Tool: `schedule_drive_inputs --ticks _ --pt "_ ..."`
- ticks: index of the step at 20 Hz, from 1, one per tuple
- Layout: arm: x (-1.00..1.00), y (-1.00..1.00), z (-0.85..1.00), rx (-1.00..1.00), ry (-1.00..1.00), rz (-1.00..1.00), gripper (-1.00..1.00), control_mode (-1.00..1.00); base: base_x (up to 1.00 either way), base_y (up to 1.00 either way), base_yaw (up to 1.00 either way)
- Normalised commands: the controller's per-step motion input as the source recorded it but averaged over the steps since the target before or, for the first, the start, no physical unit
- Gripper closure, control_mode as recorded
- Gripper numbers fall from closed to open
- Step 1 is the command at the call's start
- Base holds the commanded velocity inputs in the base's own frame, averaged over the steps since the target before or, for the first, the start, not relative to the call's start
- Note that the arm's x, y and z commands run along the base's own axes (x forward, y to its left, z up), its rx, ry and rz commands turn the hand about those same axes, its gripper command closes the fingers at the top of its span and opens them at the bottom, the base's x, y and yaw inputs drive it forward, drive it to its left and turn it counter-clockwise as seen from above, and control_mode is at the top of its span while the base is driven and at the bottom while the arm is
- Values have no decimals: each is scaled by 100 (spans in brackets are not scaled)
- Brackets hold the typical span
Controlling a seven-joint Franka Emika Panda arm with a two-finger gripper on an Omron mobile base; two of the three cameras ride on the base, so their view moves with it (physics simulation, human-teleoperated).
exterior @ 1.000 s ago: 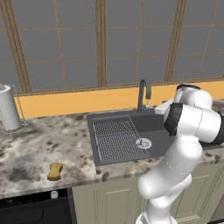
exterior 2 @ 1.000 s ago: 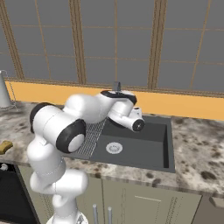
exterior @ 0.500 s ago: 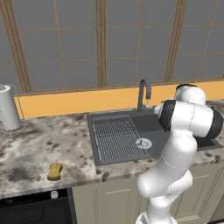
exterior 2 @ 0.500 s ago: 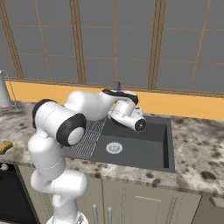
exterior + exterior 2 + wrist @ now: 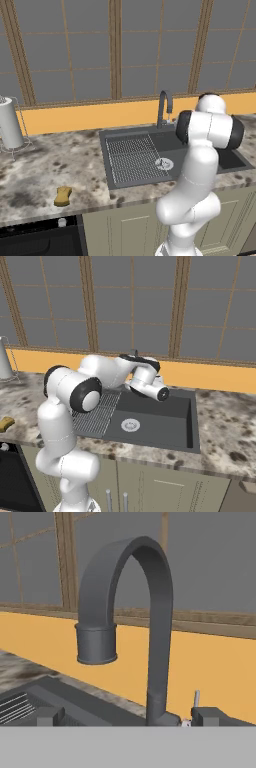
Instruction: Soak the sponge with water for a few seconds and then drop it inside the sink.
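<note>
A: Where do we stand on the sponge (image 5: 62, 196)?

B: We have not touched it, as far as we can judge. It lies on the bench (image 5: 55, 165), well to the left of the sink (image 5: 131, 176) in the left base view, close to the bench's front edge. In the right base view we catch just a yellow corner of it at the far left.

A: And our claw (image 5: 128, 716)?

B: It hangs at the faucet (image 5: 131, 607), wide open and holding nothing. In the hand view one fingertip (image 5: 49, 716) stands left of the faucet's stem and the other right of it, with the small lever at the foot of the stem just beside the right one. We cannot tell whether a finger touches that lever.

A: Is the water running?

B: We see no stream from the spout over the sink, so we judge the tap is off.

A: So what is done?

B: Nothing of the task itself. We judge we are about to work the lever to start the water. After that we must fetch the sponge, hold it under the spout for a few seconds, and let it go into the sink.
</note>
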Motion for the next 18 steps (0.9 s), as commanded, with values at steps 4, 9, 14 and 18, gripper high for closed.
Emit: schedule_drive_inputs --ticks 4,9,14,18 --pt "23 0 -7 0 0 4 -100 -100 0 0 0" --pt "24 0 -9 0 0 3 -100 -100 0 0 0" --pt "21 0 -13 0 0 3 -100 -100 0 0 0" --pt "21 0 -23 0 0 1 -100 -100 0 0 0"
